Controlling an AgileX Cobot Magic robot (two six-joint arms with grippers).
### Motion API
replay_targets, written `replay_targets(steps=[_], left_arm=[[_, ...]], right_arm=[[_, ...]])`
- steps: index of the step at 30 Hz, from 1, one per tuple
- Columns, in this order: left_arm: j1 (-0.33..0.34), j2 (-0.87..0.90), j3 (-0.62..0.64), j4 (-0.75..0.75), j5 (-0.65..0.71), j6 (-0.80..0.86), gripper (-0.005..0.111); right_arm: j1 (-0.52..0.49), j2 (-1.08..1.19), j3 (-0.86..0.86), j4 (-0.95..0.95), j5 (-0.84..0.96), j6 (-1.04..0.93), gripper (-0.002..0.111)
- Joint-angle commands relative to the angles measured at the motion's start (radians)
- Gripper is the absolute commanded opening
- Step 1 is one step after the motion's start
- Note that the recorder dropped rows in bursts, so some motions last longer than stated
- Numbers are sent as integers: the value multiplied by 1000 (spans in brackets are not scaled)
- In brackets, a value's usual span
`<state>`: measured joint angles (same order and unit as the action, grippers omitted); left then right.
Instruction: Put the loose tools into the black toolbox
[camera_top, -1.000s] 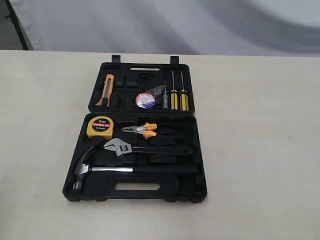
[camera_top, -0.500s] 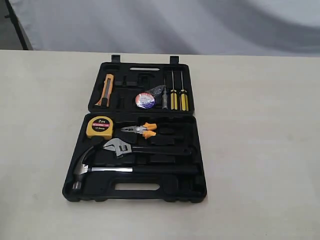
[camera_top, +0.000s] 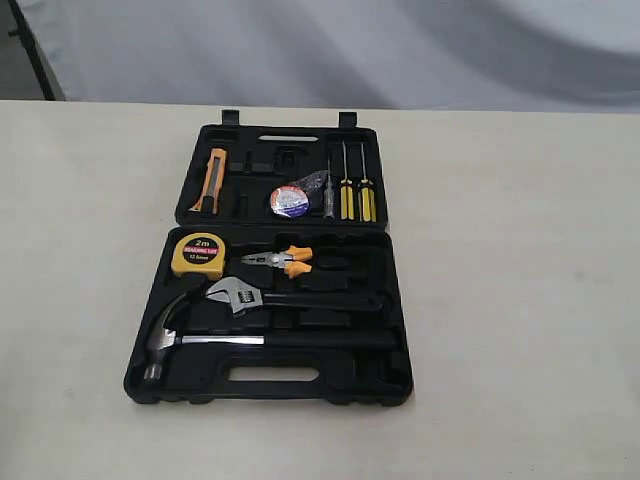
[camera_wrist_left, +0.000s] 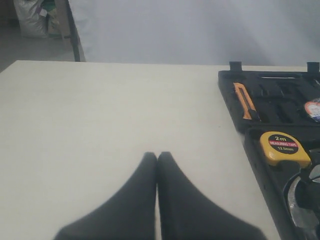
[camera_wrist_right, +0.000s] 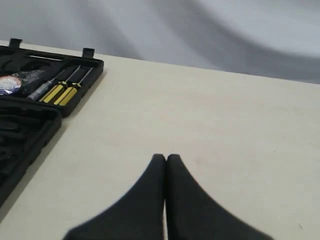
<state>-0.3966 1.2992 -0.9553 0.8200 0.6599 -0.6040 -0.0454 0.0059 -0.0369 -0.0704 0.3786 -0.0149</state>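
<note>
Our left claw (camera_wrist_left: 157, 155) and right claw (camera_wrist_right: 166, 157) are each pinched together on nothing, above the table (camera_top: 520, 300) left and right of the black toolbox (camera_top: 340, 385); only the wrist views show them. We count one hammer (camera_top: 200, 340) and one wrench (camera_top: 260, 297) in the near half, with one tape measure (camera_top: 199, 255) and one pliers (camera_top: 285, 262). The far half holds one tape roll (camera_top: 290, 201), one orange knife (camera_top: 210, 180) and three screwdrivers (camera_top: 345, 195).

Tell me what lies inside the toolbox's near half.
Its near half holds a yellow tape measure, orange-handled pliers, an adjustable wrench and a claw hammer. Their recesses beneath are covered.
</note>
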Motion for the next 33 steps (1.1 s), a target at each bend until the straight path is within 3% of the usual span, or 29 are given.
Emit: replay_targets(steps=[1,33], left_arm=[[3,-8,9,-14,-17,-10,1],[3,-8,9,-14,-17,-10,1]], right_arm=[[-20,-6,33,5,-4,-11,-1],[-72,-6,37,18,-33,-8,-1]])
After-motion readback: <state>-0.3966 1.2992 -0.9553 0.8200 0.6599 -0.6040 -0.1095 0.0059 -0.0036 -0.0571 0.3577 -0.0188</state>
